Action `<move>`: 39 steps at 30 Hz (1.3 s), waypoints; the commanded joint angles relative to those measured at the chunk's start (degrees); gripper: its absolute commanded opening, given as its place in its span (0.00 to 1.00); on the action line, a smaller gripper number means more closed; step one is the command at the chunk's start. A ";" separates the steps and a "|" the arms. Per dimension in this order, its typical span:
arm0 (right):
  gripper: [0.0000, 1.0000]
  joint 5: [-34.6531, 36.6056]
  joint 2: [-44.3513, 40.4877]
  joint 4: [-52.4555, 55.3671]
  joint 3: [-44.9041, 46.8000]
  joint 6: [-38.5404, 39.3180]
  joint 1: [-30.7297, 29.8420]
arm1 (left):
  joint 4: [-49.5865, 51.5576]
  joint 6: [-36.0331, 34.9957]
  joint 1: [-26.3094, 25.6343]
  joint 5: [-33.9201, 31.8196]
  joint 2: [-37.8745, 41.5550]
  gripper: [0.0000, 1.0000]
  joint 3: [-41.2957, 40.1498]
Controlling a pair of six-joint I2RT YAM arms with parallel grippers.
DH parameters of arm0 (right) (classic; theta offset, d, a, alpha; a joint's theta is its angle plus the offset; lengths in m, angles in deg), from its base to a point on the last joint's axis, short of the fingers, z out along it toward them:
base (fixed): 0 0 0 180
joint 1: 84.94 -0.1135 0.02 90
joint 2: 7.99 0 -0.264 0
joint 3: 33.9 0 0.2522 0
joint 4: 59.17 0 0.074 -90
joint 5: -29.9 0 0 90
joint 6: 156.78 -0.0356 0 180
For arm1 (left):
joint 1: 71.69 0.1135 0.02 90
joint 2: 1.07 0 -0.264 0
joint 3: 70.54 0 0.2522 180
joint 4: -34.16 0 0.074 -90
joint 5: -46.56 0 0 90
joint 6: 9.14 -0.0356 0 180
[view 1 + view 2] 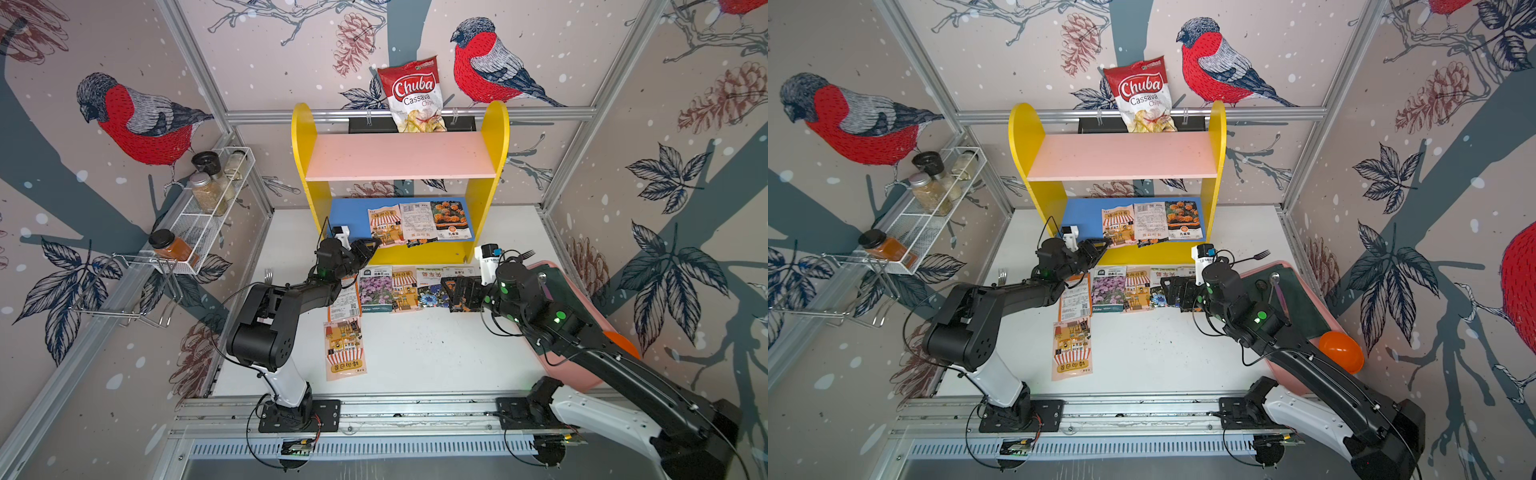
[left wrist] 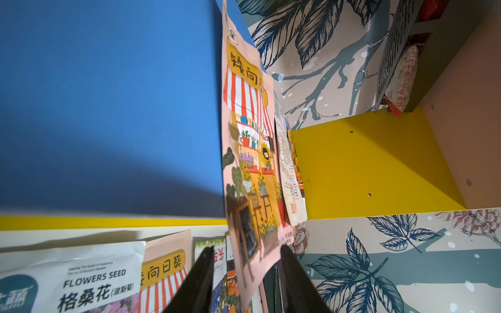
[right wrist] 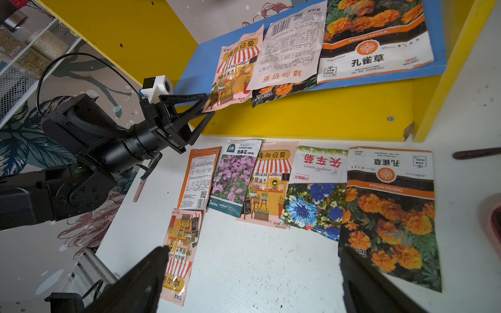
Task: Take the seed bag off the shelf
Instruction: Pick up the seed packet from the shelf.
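- Pink seed bag point(image 1: 384, 226) with a striped-awning print lies on the blue lower board point(image 1: 349, 212) of the yellow-sided shelf point(image 1: 482, 208), which stands at 12 o'clock on the white surface point(image 1: 436, 357).
- It sits at the 9 o'clock end of a row of packets on that board. A white back-printed packet point(image 1: 417, 220) laps over its 3 o'clock edge, and a marigold packet point(image 1: 451, 220) lies further toward 3 o'clock.
- The bag's corner toward 7 o'clock hangs past the board's front edge.
- The left arm point(image 1: 291, 299) reaches in from 7 o'clock. Its jaws are part spread and straddle that overhanging corner. In the left wrist view a gap shows between one jaw and the bag point(image 2: 249, 151), so nothing is pinched yet.
- The right arm point(image 1: 540, 307) hangs at 4 o'clock. Its jaws are spread wide and hold nothing, above the 3 o'clock end of a row of packets point(image 1: 405, 291) lying flat on the surface.
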 commanded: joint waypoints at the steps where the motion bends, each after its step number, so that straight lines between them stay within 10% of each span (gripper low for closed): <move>1: 1.00 0.12 -0.03 -0.29 -0.09 -0.11 0.02 | -3.62 0.72 -0.15 1.01 -0.63 0.36 0.71; 24: 1.00 0.31 -2.20 0.20 1.32 -0.40 0.00 | -1.56 0.41 -0.15 0.28 -0.58 0.00 1.36; 39: 1.00 -2.19 -2.09 -4.17 3.15 -0.84 0.00 | 7.73 -3.64 0.55 0.31 10.41 0.00 -0.11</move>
